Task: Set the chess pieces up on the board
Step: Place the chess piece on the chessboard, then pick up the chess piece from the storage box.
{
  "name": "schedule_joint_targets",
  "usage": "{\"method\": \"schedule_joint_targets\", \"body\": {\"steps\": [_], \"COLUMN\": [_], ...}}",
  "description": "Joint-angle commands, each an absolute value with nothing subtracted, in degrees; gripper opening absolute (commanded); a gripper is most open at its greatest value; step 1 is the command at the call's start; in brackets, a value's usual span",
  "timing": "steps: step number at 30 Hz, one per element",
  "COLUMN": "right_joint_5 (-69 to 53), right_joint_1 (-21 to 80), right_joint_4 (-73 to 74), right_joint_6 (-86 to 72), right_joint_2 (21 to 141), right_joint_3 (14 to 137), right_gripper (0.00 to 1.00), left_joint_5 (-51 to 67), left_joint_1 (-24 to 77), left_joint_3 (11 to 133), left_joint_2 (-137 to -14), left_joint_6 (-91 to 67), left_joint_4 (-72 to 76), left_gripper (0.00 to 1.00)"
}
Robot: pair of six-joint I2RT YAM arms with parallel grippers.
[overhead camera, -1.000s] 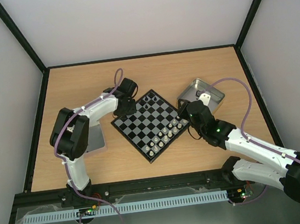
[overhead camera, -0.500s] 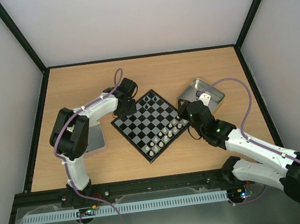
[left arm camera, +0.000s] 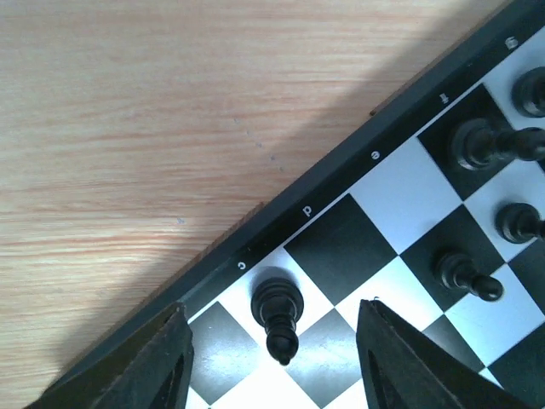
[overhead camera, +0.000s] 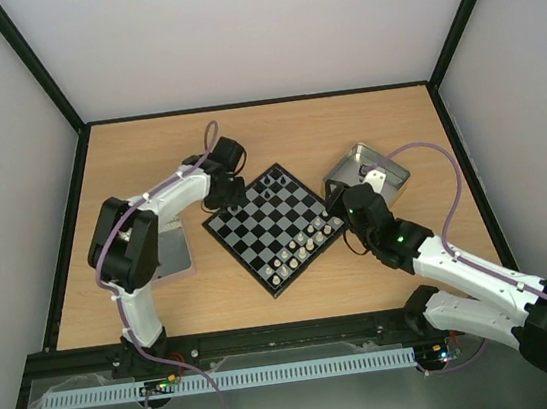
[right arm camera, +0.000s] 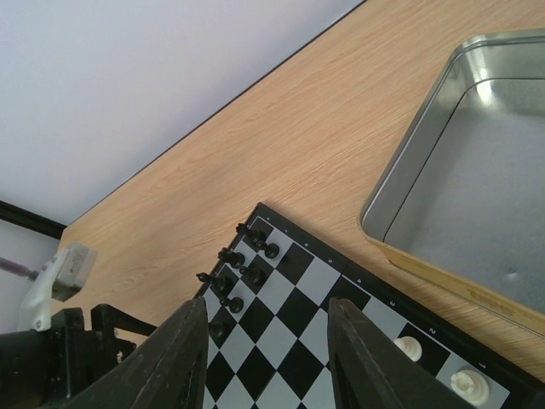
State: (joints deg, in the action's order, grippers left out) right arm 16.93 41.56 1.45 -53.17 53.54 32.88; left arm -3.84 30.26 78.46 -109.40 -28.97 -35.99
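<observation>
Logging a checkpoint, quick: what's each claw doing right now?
Left claw: open, either side of a standing black piece, not gripping it.
Right claw: open, empty.

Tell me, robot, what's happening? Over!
Left gripper open, black piece standing between its fingers. Right gripper open, empty, over the board. Nothing blocking.

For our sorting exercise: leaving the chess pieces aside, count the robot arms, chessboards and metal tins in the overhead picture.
Robot arms: 2, left and right
Chessboards: 1
Metal tins: 2, left and right
Total: 5
</observation>
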Motion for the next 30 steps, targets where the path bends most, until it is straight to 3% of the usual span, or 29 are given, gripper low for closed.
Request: {"method": "schedule_joint_targets", "body": {"steps": [1,11,19,25,30], "right_joint_5": [19.33,18.8,17.74,17.29,17.51], "right_joint_1": [41.27,41.31,41.23,41.17,41.06], "right_joint_4": [2.4,1.73,-1.38,-3.08,-3.85], "right_joint_6": [-53.26,-53.37,-53.88,-53.46,-52.37], "right_joint_2": [52.47,52.62,53.96,56.16,57.36], "right_joint_3": [32.0,31.53,29.91,28.73,28.81], "right_gripper": [0.38,0.38,0.38,0.38,0.38], "left_joint_5": [-4.04,-9.43,-7.93,-0.22,4.77], "left_joint_1": [29.43,22.24,3.97,-7.32,-10.75], "left_joint_3": [80.09,69.58,51.41,43.6,41.28], "left_joint_2": [-104.56,-85.88,-68.93,-67.62,-72.21], "left_joint_6": [-28.38,-29.34,-32.51,-32.02,-32.95], "left_joint_4": [-38.02,-38.66,-39.26,-38.38,-35.91], "left_gripper": [0.57,0.6,0.58,0.5,0.43]}}
